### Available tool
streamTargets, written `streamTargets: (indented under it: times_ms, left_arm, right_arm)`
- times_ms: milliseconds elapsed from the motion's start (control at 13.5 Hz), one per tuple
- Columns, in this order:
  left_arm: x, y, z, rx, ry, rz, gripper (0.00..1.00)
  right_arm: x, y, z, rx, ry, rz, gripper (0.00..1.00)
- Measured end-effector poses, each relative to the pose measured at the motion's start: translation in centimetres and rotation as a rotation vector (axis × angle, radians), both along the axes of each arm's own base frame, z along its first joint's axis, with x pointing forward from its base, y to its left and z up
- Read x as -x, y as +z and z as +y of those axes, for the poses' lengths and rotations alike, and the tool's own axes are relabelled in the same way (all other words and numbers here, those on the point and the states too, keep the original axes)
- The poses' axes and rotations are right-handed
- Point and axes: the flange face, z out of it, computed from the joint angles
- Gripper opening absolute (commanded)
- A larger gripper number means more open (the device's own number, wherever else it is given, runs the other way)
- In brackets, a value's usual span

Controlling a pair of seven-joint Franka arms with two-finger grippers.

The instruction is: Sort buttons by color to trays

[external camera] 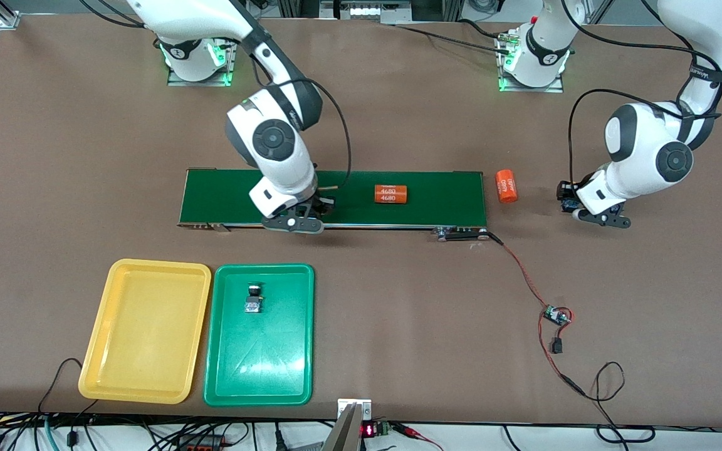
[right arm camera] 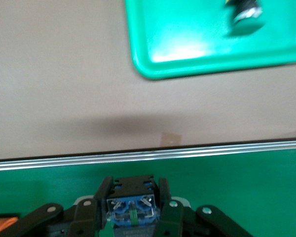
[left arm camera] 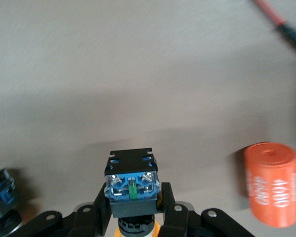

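Two trays: the yellow tray (external camera: pixel 145 331) bare, the green tray (external camera: pixel 259 334) holding one button (external camera: pixel 252 299). Two orange cylinders (external camera: pixel 391 194) (one on the conveyor belt (external camera: pixel 442 200)). The right gripper (right arm camera: pixel 133 210) and the left gripper (left arm camera: pixel 133 207) each pinch one button (right arm camera: pixel 131 203), making three buttons counted, plus another beside the left gripper (left arm camera: pixel 1 190).

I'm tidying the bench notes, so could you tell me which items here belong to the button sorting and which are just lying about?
Job:
- yellow tray
- green tray, holding a button
- button in the left tool
- button in the right tool

Lying about:
- orange cylinder on the conveyor belt
- orange cylinder on the table
- small circuit board
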Motion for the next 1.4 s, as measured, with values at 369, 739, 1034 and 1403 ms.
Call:
streamTargets:
  times_ms: [369, 739, 1034, 1403]
  left_arm:
    - [-2.7, 5.0, -14.7, 0.034, -0.122, -0.084, 0.0]
    - [-2.6, 6.0, -24.9, 0.145, -0.147, -0.068, 0.01]
    - [-2.4, 2.3, -26.6, 0.167, -0.144, 0.0, 0.14]
    - [-2.4, 1.6, -27.2, 0.169, -0.152, 0.011, 1.0]
  right_arm:
    - [-5.2, 4.6, -4.8, -0.014, 0.033, -0.079, 0.0]
    - [-11.6, 1.9, -7.8, -0.069, 0.04, -0.207, 0.0]
    - [-13.1, -2.8, -7.7, -0.098, 0.056, -0.269, 0.0]
    - [-14.3, -6.7, -9.0, -0.1, 0.071, -0.322, 0.02]
